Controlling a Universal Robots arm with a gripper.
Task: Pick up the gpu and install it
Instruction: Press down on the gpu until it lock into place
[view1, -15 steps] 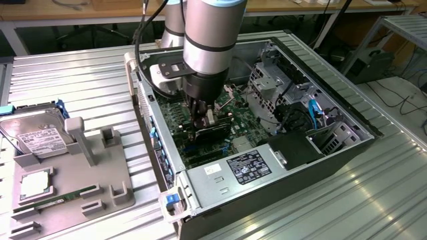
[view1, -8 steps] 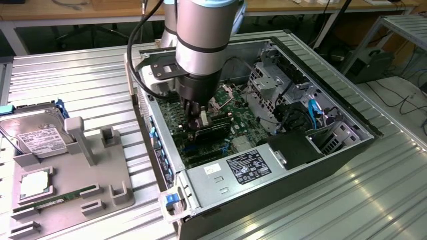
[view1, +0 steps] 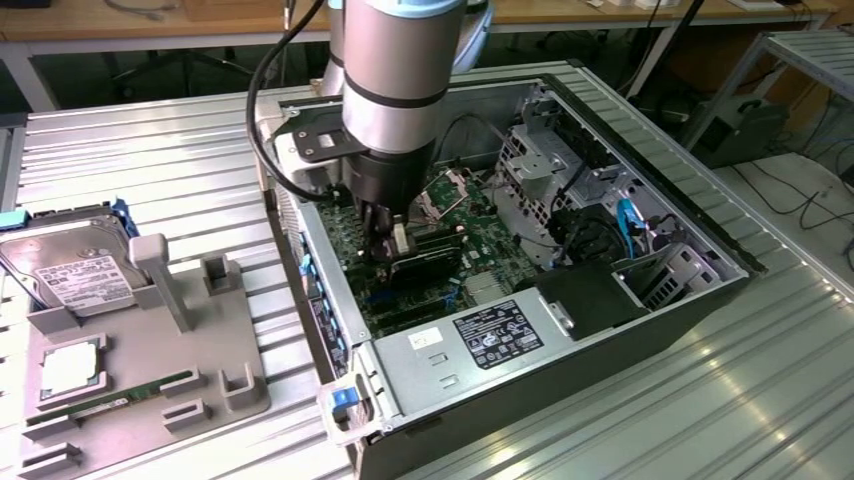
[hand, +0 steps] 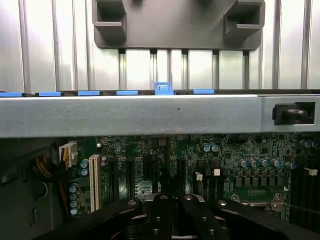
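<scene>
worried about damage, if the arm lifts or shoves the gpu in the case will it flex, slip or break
The gpu looks like a thin flat board, so probably stiff and light. Standing on edge on the motherboard, it may tip or bind if shoved sideways. The shut gripper sits on it.

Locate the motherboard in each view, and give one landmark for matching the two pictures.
Exterior view: the green motherboard lies on the floor of the open computer case, under the lowered gripper.
Wrist view: the motherboard spans the space between the gripper and the silver case wall.
Shared landmark: the grey parts holder lies outside that wall.
</scene>
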